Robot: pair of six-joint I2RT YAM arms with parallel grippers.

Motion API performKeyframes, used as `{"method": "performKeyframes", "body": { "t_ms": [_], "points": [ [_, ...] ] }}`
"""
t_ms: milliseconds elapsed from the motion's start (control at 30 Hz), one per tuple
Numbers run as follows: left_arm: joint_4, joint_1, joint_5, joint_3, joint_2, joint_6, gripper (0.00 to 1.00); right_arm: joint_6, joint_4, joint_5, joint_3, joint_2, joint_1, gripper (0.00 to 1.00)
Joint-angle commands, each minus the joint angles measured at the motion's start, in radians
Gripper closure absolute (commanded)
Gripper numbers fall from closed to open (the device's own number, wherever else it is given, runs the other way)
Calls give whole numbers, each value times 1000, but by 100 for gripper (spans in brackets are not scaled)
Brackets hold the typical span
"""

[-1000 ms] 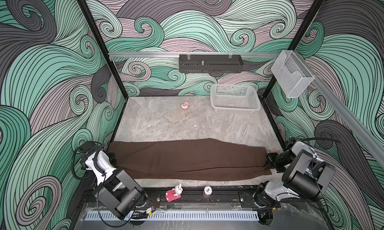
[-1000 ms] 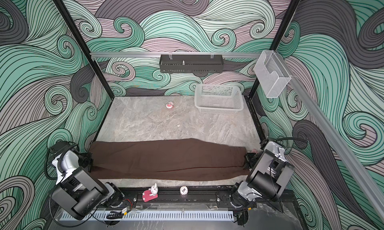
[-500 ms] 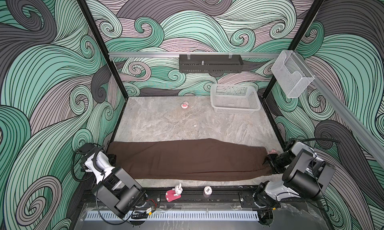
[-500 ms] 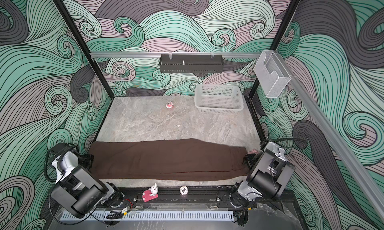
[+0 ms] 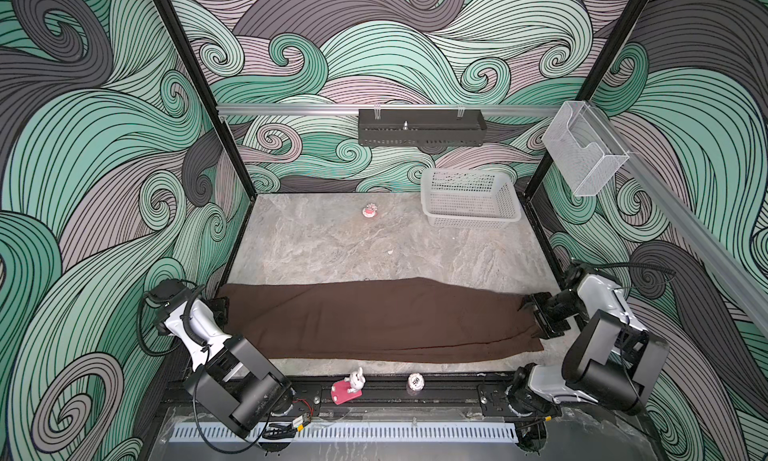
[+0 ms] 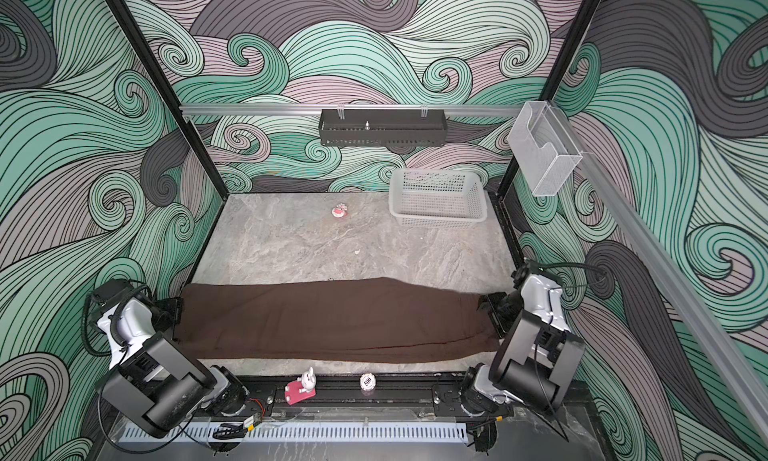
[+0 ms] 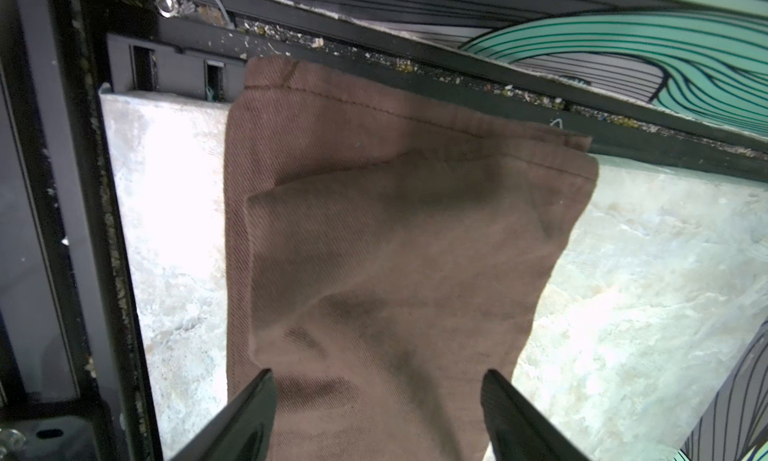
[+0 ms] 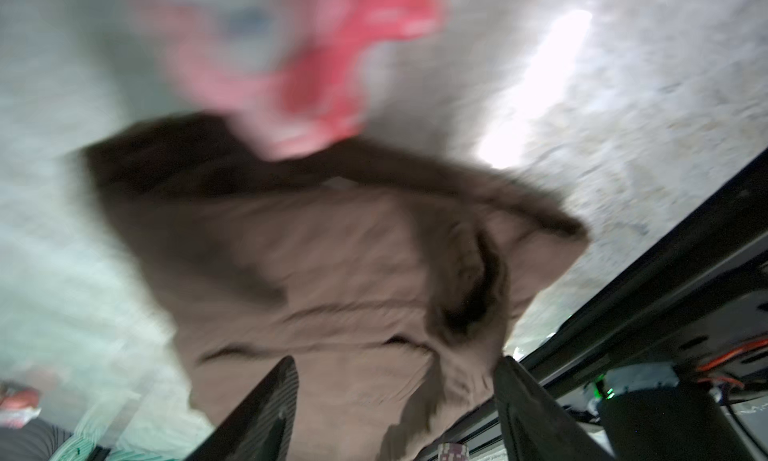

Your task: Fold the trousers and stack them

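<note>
The trousers (image 5: 374, 319) lie as a long band on the bench (image 5: 332, 247), well apart from the basket (image 5: 471, 221). The left fingers (image 7: 249, 417) and right fingers (image 8: 266, 409) stand open at its ends; the next grip should catch all layers.

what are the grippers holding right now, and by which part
Nothing is held. The left gripper and right gripper both stand open, one at each end of the trousers, which lie on the table.
</note>
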Motion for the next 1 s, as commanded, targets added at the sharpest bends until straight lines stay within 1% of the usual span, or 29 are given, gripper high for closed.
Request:
{"method": "performKeyframes", "body": {
  "t_ms": [0, 167, 267, 300, 333, 367, 433, 500, 533, 600, 700, 800, 967],
  "points": [
    [-48, -34, 26, 61, -6, -27, 20, 72, -73, -30, 89, -15, 73, 24],
    [-53, -67, 31, 74, 1, -31, 19, 142, -59, -45, 112, -39, 172, 25],
    [-49, -72, 34, 66, 2, -29, 21, 183, -12, -63, 88, -57, 259, 29],
    [-44, -74, 36, 58, 2, -31, 23, 207, 12, -71, 61, -66, 294, 35],
    [-36, -74, 41, 46, 2, -33, 24, 236, 59, -91, 21, -77, 323, 44],
    [-29, -74, 45, 33, 2, -38, 25, 266, 104, -112, -18, -89, 348, 54],
    [-7, -74, 58, 6, 3, -43, 28, 347, 221, -152, -128, -107, 389, 79],
    [11, -75, 70, -18, 4, -45, 31, 400, 315, -186, -210, -100, 422, 95],
    [18, -74, 74, -27, 5, -46, 31, 405, 338, -194, -234, -89, 439, 99],
    [23, -74, 78, -36, 11, -46, 31, 378, 340, -191, -253, -62, 465, 100],
    [25, -74, 86, -37, 16, -38, 31, 287, 281, -177, -273, -50, 476, 100],
    [14, -74, 79, -28, 20, -26, 30, 210, 217, -137, -320, -88, 476, 100],
    [5, -72, 71, -17, 23, -19, 30, 150, 147, -125, -410, -181, 477, 100]
  ]
}}
